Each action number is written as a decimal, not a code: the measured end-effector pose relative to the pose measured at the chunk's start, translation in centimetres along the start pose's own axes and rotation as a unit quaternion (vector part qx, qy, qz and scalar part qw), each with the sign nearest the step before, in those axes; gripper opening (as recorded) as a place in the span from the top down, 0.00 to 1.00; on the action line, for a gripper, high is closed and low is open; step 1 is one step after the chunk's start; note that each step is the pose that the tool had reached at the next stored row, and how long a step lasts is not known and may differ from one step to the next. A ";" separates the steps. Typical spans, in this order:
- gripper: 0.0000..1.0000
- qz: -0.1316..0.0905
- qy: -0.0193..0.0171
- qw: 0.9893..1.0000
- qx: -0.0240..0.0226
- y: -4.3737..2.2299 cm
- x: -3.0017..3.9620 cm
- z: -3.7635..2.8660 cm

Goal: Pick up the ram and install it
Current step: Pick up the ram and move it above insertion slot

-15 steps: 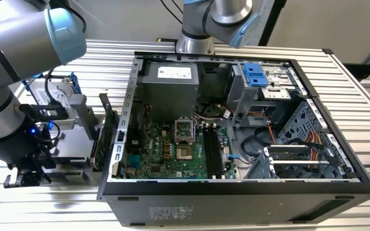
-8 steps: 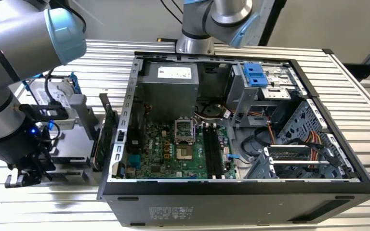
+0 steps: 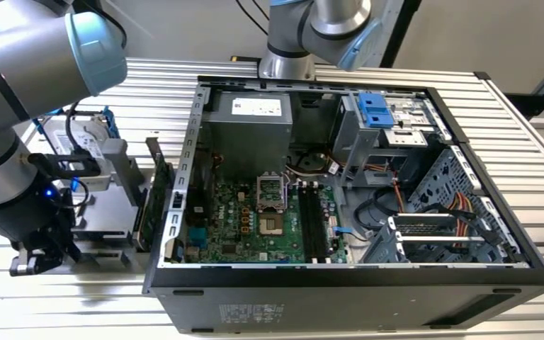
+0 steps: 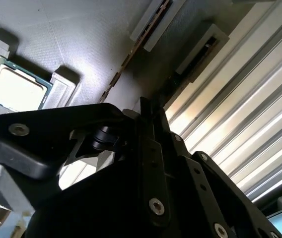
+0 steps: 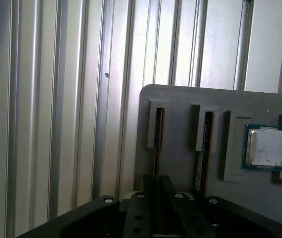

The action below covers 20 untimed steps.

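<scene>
The ram (image 5: pixel 156 148) is a thin stick standing on its edge in a slot of a grey holder tray (image 5: pixel 176 99); in the second wrist view its brownish edge (image 4: pixel 126 59) runs down toward my gripper. My gripper (image 5: pixel 156 182) is low down at the tray's near end, in line with that slot and right at the stick's near end, and I cannot tell whether they touch. It is seen as a dark body (image 4: pixel 150 106) in the second wrist view. The exterior view has my gripper (image 3: pixel 34 262) low at the exterior view's left, beside the tray (image 3: pixel 97 212).
A second thin stick (image 5: pixel 203 148) stands in the neighbouring slot, and a processor chip (image 5: pixel 266 147) lies in a recess beyond it. The open computer case (image 3: pixel 348 276) holds the motherboard with black memory slots (image 3: pixel 314 223). A dark card (image 3: pixel 156 191) stands between tray and case. The table is ribbed metal.
</scene>
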State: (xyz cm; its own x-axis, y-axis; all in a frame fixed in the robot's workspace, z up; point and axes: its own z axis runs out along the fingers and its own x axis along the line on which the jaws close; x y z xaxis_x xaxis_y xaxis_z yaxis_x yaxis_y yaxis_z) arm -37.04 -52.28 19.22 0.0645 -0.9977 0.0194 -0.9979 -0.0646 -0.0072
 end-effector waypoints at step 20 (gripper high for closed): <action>1.00 0.000 0.000 1.000 0.000 0.00 0.00 0.03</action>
State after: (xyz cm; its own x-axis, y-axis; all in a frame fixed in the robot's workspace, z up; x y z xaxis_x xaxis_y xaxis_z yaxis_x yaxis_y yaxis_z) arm -37.04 -52.28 19.19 0.0645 -0.9977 0.0193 -0.9979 -0.0647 -0.0072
